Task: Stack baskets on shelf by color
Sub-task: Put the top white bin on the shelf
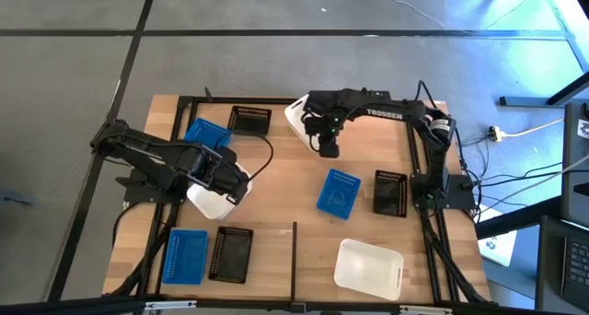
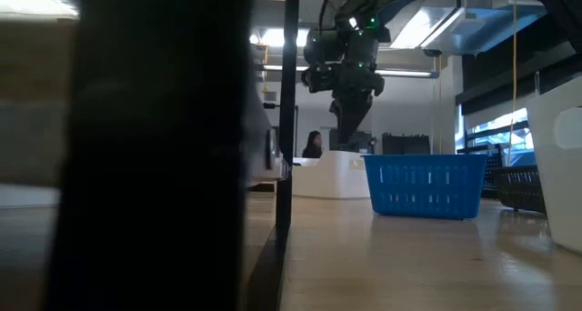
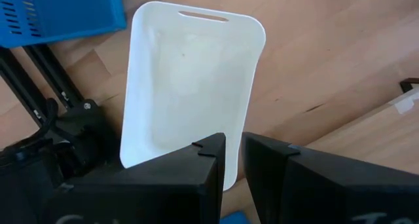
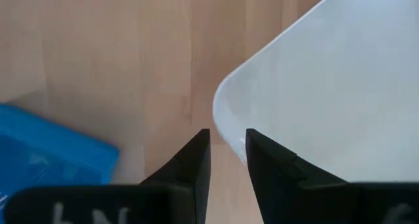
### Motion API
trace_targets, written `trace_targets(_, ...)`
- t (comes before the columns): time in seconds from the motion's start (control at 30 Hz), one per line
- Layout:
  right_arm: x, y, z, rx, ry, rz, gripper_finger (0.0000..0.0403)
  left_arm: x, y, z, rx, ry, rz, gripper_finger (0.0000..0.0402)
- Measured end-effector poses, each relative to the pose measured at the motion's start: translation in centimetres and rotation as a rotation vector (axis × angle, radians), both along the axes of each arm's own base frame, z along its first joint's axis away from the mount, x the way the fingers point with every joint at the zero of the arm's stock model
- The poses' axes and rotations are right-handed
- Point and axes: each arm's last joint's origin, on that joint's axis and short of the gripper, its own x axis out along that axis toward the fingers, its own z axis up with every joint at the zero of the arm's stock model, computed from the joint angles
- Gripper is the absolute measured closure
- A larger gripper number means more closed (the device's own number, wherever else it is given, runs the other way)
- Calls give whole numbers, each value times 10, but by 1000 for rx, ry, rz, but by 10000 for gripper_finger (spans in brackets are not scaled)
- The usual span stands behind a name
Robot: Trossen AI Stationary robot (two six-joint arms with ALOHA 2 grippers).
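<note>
Baskets are scattered all over the light wooden plank shelf with thin black rails, and as far as I can tell nothing's stacked yet.

Nearest row, along the bottom of the high view:
- a small blue slotted plastic basket
- a small black slotted plastic basket right beside it
- a larger smooth white plastic basket with rounded corners at lower right

Middle of the frame: the left gripper has its fingers nearly together, empty and well above a second white basket, left of centre. Off to the right sit a second blue basket and a second black basket, near each other.

Far end: a third blue basket and a third black basket sit at upper left. A third white basket is at top centre, under the right gripper. That gripper's fingers are apart with nothing in them, sitting right at the basket's rounded corner.

My guess is they're collecting the whites into one pile. If so, the left arm should grip its basket, keep it level, line the rounded corners up over the target and come straight down so it nests. The right should shift off the corner and straddle a straight bit of wall before closing, since that smooth rim looks slippery.
</note>
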Motion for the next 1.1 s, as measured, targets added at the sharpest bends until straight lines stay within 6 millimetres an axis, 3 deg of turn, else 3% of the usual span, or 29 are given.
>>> trace_targets(0.33, -2, -1, -20, -50, 14, -13, 306, 0, 0, 0, 1, 0, 0, 360)
trace_targets(0.87, 4, -3, -18, -58, -62, -9, 306, 0, 0, 0, 0, 0, 0, 360)
trace_targets(1.1, 7, -4, -31, -42, -30, -9, 306, 0, 0, 0, 1, 0, 0, 360)
